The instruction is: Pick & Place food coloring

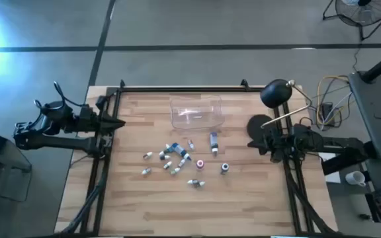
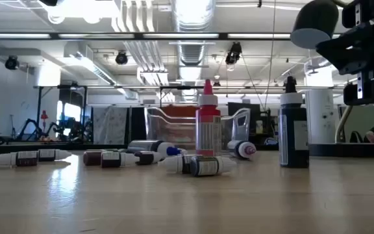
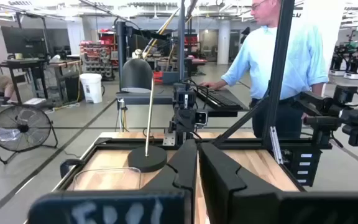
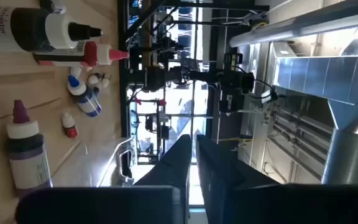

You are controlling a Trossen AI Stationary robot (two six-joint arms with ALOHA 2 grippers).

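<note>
Bottles [image 1: 180, 158] scattered mid-frame on counter [image 1: 144, 205], some upright, most lying, just below tub [image 1: 196, 111]. Left claw [image 1: 114, 123] together, left edge; right claw [image 1: 253, 142] together, right. Risk: crowded cluster, descending claw could knock upright bottles, roll lying ones.

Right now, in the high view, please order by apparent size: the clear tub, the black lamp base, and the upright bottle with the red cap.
1. Clear tub, largest.
2. Black lamp base.
3. Bottle with the red cap, much the smallest, a dot beside the others.
</note>
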